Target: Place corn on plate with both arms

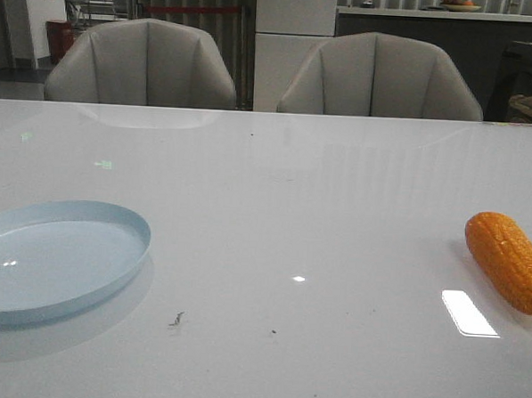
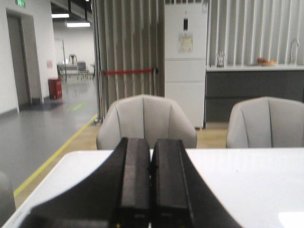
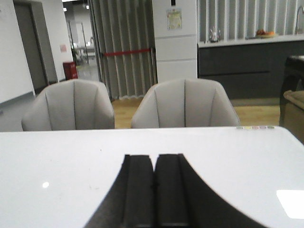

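The orange corn (image 1: 510, 261) lies on the white table at the right edge of the front view, partly cut off by the frame. The pale-blue plate (image 1: 113, 216) sits at the left, empty. Neither arm shows in the front view. In the left wrist view my left gripper (image 2: 151, 142) is shut and empty, its fingers pressed together above the table. In the right wrist view my right gripper (image 3: 155, 157) is shut and empty too. Neither wrist view shows the corn or the plate.
Two grey chairs (image 1: 144, 63) (image 1: 379, 80) stand behind the table's far edge. Small dark specks (image 1: 177, 318) lie on the table to the right of the plate.
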Available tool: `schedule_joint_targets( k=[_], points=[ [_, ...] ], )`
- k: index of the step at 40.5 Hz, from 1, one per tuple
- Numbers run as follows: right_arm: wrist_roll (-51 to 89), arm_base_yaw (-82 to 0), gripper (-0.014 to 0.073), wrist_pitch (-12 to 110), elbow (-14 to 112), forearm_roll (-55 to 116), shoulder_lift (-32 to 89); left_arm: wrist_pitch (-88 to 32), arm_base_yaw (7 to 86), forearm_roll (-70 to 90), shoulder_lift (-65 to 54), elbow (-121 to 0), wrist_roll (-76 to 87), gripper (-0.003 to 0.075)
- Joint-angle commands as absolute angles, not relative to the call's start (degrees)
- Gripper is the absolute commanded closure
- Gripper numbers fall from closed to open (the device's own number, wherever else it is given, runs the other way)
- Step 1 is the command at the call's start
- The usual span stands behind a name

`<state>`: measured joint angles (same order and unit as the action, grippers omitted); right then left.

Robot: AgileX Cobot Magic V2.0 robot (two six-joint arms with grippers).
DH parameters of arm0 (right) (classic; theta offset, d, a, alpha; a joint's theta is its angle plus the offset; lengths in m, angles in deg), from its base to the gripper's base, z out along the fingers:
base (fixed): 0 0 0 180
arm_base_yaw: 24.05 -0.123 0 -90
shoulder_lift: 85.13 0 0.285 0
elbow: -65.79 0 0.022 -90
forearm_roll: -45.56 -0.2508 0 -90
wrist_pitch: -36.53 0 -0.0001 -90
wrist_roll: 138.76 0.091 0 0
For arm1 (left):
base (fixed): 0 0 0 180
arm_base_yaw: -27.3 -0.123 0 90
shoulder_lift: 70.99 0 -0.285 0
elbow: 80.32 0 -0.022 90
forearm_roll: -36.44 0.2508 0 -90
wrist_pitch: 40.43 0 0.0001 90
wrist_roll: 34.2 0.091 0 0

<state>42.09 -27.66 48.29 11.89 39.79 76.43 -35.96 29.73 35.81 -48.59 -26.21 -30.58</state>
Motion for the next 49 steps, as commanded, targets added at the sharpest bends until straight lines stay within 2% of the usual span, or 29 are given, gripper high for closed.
schedule_joint_targets(
  k=[1,17,30,33,37,41,44,49],
  points=[
    [41.74,-27.43,0.0543,44.15,16.77,39.81,69.43,-39.67,29.50,35.42,-42.07,-31.02,-31.09,0.0626],
    [41.74,-27.43,0.0543,42.63,22.42,39.81,44.12,-40.08,29.50,35.42,-21.71,-33.01,-31.09,0.0626],
    [41.74,-27.43,0.0533,42.79,22.42,39.81,38.04,-40.08,29.50,35.33,-15.48,-33.01,-31.09,0.0626],
    [41.74,-27.43,0.0496,42.94,22.42,39.81,38.04,-40.43,29.50,35.33,-15.48,-33.01,-31.09,0.0626],
    [41.74,-27.43,0.0388,42.94,22.42,39.86,38.04,-39.94,29.50,35.33,-15.48,-33.01,-31.09,0.0615],
    [41.74,-27.43,0.0224,42.94,22.42,39.86,37.99,-40.07,29.50,35.31,-15.48,-33.01,-31.09,0.0559],
    [41.74,-27.43,0.0143,42.94,22.42,39.86,37.93,-40.07,29.50,35.21,-15.48,-33.01,-31.09,0.0474],
    [41.74,-27.43,0.0109,42.94,22.42,39.86,37.83,-40.07,29.50,35.21,-15.48,-33.01,-31.09,0.0296]
  ],
)
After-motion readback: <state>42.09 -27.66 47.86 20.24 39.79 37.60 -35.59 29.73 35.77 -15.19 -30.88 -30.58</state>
